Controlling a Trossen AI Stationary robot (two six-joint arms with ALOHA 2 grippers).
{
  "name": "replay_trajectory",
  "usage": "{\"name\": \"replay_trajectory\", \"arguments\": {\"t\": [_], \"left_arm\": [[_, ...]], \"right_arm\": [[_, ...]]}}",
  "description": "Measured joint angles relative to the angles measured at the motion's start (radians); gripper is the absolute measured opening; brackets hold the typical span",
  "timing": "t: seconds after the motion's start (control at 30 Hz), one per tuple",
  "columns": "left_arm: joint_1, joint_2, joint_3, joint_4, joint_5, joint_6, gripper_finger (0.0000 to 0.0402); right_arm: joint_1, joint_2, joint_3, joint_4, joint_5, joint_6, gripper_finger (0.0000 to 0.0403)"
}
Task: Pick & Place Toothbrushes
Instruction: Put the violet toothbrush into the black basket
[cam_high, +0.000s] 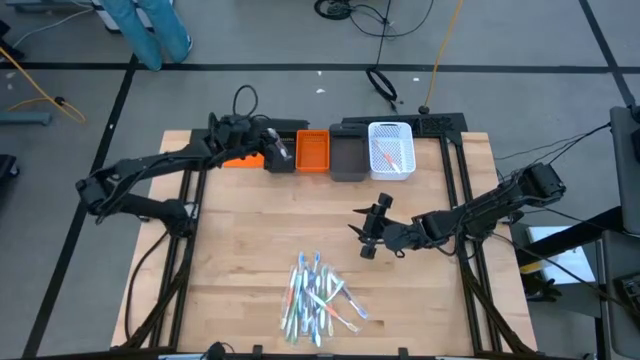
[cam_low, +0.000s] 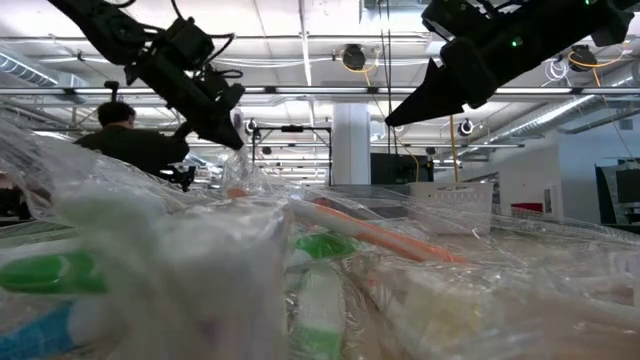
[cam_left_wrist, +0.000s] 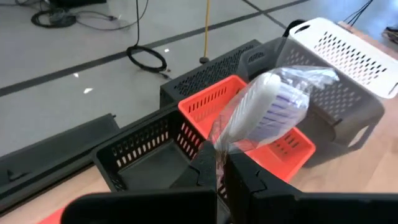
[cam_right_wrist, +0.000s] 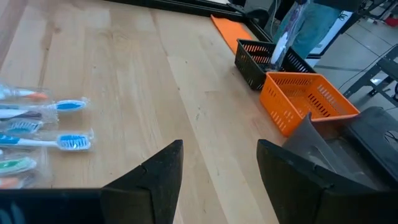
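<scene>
Wrapped toothbrushes (cam_high: 318, 295) heap well short of the black bin (cam_high: 280, 152), light, slippery, best nipped mid-handle; left pincer (cam_high: 276, 149) clamps one toothbrush (cam_left_wrist: 264, 109) above it, right pincer (cam_high: 368, 238) gapes empty between.

bins (cam_high: 330, 153) behind, toothbrushes (cam_high: 318, 297) in front

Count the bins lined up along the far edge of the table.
4: a black bin at the left end, then an orange bin, a dark grey bin, and a white bin at the right end. None looks hidden.
</scene>
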Motion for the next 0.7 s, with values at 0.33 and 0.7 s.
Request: {"name": "replay_trajectory", "arguments": {"t": [0.33,0.7], "left_arm": [[0.055,0.094,0.0,0.031,0.112,-0.021,0.0],[0.095,0.106,0.0,0.042,0.201,-0.037,0.0]], "right_arm": [[0.0,0.0,0.0,0.0,0.0,-0.003,0.0196],[0.0,0.0,0.0,0.0,0.0,-0.004,0.0196]]}}
